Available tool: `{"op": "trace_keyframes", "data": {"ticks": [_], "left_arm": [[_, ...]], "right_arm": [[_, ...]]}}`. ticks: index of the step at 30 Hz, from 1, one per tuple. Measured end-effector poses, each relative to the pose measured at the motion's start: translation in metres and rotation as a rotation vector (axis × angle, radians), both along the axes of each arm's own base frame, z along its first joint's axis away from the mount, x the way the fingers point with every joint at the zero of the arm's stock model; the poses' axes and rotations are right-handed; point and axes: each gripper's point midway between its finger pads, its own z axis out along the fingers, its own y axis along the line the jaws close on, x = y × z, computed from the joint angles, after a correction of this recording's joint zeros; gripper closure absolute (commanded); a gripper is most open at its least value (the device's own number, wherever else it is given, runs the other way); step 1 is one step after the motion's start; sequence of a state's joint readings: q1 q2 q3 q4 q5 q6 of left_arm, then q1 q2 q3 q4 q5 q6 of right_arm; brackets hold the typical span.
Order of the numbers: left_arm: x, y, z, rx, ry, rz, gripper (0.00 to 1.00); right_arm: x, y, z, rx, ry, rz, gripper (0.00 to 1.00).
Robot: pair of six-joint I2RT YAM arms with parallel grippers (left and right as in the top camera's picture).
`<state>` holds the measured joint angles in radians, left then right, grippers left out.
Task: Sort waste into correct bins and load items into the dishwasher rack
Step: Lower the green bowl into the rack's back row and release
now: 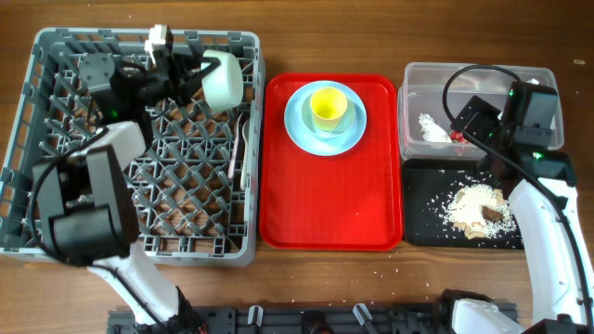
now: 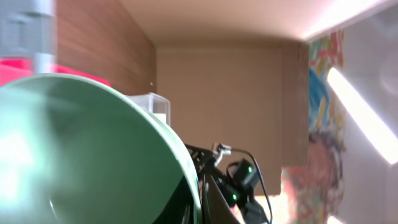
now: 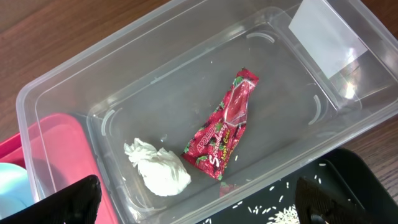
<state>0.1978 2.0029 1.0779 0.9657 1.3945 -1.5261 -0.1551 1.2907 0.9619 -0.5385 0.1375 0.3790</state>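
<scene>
green bowl (image 1: 223, 80), apparently gripped by left hand (image 1: 196, 73), above grey rack (image 1: 195, 249)

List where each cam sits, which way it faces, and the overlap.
Overhead: fixed above the table, facing straight down on dishwasher rack, red serving tray, clear tub, black tray; both arms show.
Left wrist: on the left arm over the rack, facing sideways toward the right arm; pale green bowl fills its lower left; own jaws' tips at bottom centre, closed on the bowl's rim.
Right wrist: on the right arm over the tub, facing down at wrapper and napkin; own jaws' tips at bottom corners, apart.
Shared: overhead and right wrist both show tub, wrapper, napkin.
</scene>
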Motion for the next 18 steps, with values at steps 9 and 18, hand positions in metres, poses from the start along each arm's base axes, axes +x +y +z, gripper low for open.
{"op": "trace_keyframes", "data": {"ticks": [9, 18], "left_arm": [[0.016, 0.037, -0.028, 0.004, 0.019, 0.093, 0.78], [0.011, 0.078, -0.032, 0.011, 0.001, 0.137, 0.0]], "right_arm": [[0.0, 0.0, 0.0, 0.0, 0.0, 0.0, 0.0], [0.0, 0.0, 0.0, 0.0, 0.0, 0.0, 0.0]]}}
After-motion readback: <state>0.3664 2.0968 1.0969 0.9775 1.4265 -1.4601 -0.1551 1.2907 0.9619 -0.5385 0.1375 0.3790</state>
